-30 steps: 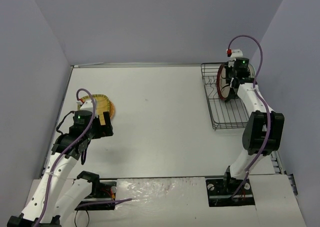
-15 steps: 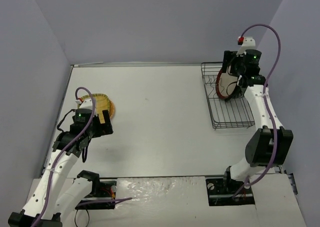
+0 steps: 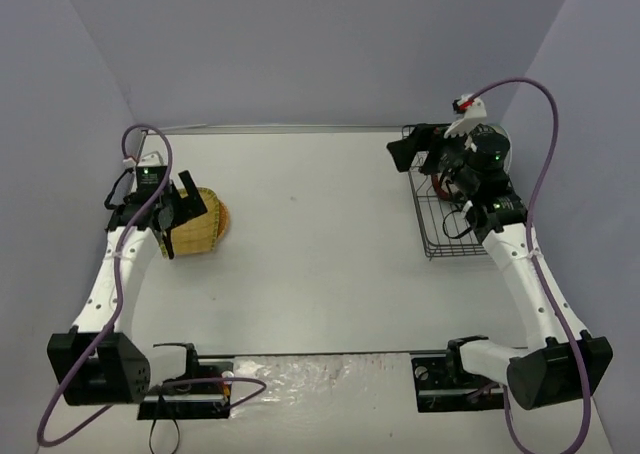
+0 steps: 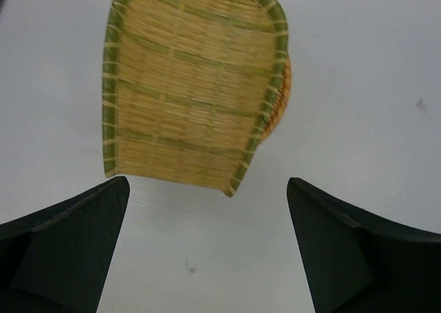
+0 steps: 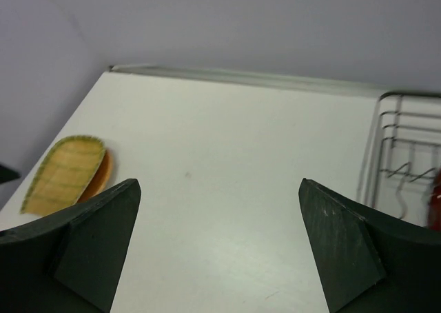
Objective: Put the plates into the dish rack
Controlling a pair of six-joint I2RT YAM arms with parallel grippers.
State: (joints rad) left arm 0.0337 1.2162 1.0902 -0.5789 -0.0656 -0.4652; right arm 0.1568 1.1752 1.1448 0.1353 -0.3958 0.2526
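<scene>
My left end effector (image 4: 204, 189) hangs wide open and empty just short of the yellow plate (image 4: 193, 99), at the left of the top view. It is lined up on the plate's near edge, I'd judge for a pickup. That plate is squarish, woven-looking and green-rimmed. It lies partly over a round orange plate (image 4: 284, 85), so one side rides up off the white bench (image 3: 320, 234) (handy for slipping a finger under). My right end effector (image 5: 219, 185), upper right, also gapes empty by the black wire rack (image 3: 455, 236), where a red-rimmed plate (image 5: 434, 197) seems to stand on edge.
</scene>
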